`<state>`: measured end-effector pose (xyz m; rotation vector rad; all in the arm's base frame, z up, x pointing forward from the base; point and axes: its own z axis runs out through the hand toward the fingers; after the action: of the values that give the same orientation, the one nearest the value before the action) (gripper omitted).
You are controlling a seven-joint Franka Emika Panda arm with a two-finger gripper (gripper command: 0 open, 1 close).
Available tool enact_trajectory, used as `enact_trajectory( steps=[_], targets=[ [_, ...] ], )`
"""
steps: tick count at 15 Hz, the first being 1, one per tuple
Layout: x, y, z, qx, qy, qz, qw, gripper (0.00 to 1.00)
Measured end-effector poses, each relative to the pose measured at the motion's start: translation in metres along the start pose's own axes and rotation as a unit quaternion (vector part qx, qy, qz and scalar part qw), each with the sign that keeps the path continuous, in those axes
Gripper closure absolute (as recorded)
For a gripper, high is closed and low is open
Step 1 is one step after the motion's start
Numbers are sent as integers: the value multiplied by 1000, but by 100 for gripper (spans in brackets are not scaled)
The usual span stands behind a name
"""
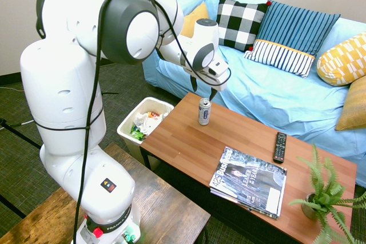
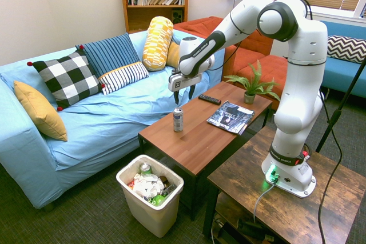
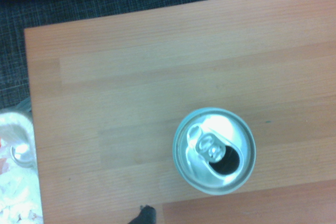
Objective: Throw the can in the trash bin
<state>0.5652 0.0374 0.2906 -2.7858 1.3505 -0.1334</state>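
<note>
Scanned first exterior view left to right: trash bin (image 1: 144,122) on floor, already part-filled with rubbish, tucked against the near-left end of the coffee table (image 1: 240,158); can (image 1: 204,111) upright on that same end of the tabletop, near the corner beside the bin; magazine (image 1: 249,181), remote (image 1: 279,147) and potted plant (image 1: 323,198) further right, all well apart from the can. Judged the can light and probably empty: tab popped, mouth open in wrist view (image 3: 214,150). Thin-walled, so stiff enough for a moderate squeeze but likely to dent if clamped hard; smooth metal, somewhat slippery; tall and slim, so easy to tip with a glancing touch. Best taken across the body at mid to upper height, one pad each side, not at the rim. Gripper (image 1: 204,91) hung directly above the can, pointing straight down, fingers (image 2: 190,91) spread wide and holding nothing, tips well above the can's top with a clear gap. From the wrist camera the can sat a little off centre, not fully lined up. Needed, by estimate: small lateral trim, then straight descent to straddle the body. Bin close by, so only a short carry over the table edge expected.
</note>
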Motion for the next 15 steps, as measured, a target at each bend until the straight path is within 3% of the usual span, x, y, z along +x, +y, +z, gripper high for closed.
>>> enact_trajectory(
  steps=[5,15],
  targets=[
    [5,-27,39,-19,3,9,1000,0],
    [18,-40,109,-50,-9,20,998,0]
  ],
)
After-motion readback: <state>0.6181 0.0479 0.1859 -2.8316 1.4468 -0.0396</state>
